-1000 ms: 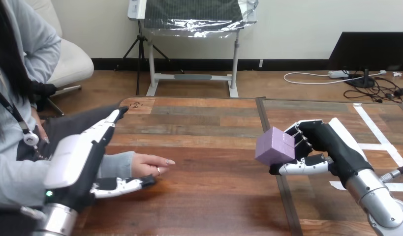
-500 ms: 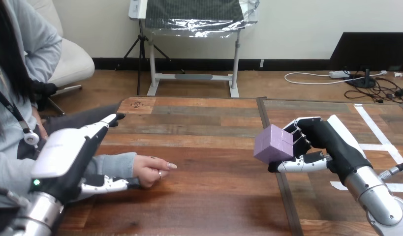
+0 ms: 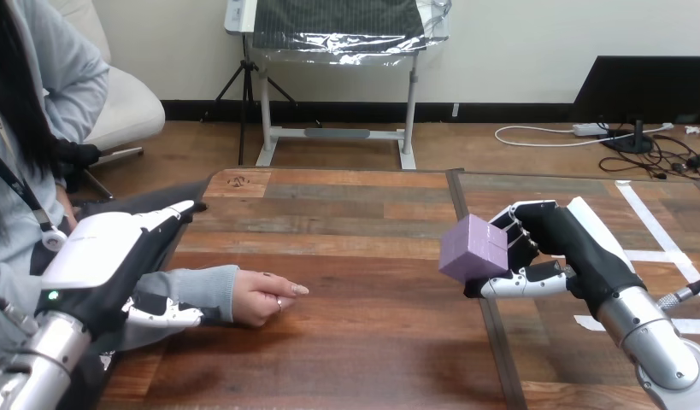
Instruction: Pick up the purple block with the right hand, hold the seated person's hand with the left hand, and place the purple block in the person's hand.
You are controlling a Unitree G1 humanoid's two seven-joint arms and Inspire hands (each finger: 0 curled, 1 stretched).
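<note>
Purple block, likely light, stiff and smooth-faced, hangs above the table, pinched between the right hand's fingers and thumb, while the left hand's fingers stretch straight over the person's forearm.

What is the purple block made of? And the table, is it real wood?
The purple block in the right hand looks like foam or plastic: dull, even colour, only small glints. Which one, I can't tell. The table shows plank lines and grain with a slight sheen, so wood or a wood-look top.
</note>
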